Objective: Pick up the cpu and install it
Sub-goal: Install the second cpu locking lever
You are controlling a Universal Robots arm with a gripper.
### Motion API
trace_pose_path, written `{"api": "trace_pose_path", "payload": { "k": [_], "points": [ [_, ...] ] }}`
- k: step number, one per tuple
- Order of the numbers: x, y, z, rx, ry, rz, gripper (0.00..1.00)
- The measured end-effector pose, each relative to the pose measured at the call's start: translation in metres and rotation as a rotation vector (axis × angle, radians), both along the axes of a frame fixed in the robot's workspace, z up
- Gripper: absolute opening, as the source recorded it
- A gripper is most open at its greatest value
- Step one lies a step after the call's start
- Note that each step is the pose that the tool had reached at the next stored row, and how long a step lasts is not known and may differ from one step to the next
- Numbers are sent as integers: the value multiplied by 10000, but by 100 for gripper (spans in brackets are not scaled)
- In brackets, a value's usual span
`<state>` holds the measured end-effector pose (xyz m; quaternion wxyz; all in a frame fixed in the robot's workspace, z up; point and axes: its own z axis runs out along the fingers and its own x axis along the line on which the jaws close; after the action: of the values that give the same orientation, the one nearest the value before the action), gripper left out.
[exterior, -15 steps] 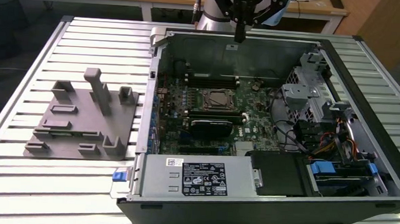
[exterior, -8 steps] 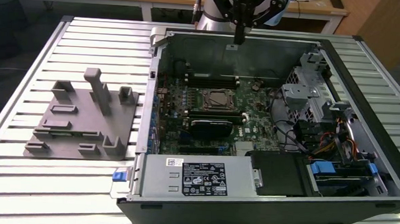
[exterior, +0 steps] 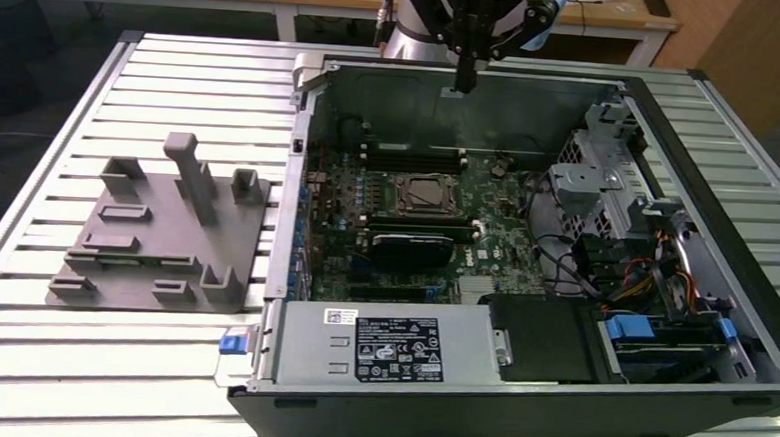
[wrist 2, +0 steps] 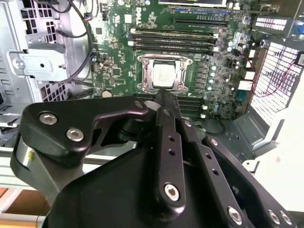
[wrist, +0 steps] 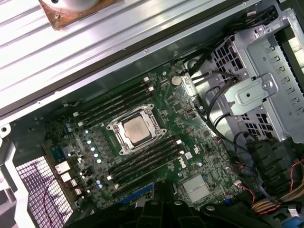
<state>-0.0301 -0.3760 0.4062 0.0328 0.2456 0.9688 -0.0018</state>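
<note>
The cpu point(exterior: 425, 192) is a silver-grey square lying flat inside the metal-framed socket on the green motherboard point(exterior: 496, 234) of an open computer case. It also lies in the socket in the second wrist view point(wrist 2: 164, 76) and the first wrist view point(wrist: 135, 129). My gripper point(exterior: 465, 85) hangs high above the case's far wall, well above and behind the cpu. Its black fingers point(wrist 2: 161, 97) are pressed together with nothing between them.
A grey plastic fixture block point(exterior: 162, 232) stands on the slatted table at the exterior view's left. Inside the case are a power supply point(exterior: 383, 343) at the front, a metal drive cage point(exterior: 592, 179) with cables at the exterior view's right, and memory slots point(wrist: 142, 159) beside the socket.
</note>
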Motion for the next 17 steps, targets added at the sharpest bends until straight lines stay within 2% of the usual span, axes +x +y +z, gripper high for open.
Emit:
{"api": "trace_pose_path", "payload": {
  "k": [15,17],
  "points": [
    [0,0,-75,0,0,0,11],
    [0,0,-120,0,0,0,11]
  ]
}}
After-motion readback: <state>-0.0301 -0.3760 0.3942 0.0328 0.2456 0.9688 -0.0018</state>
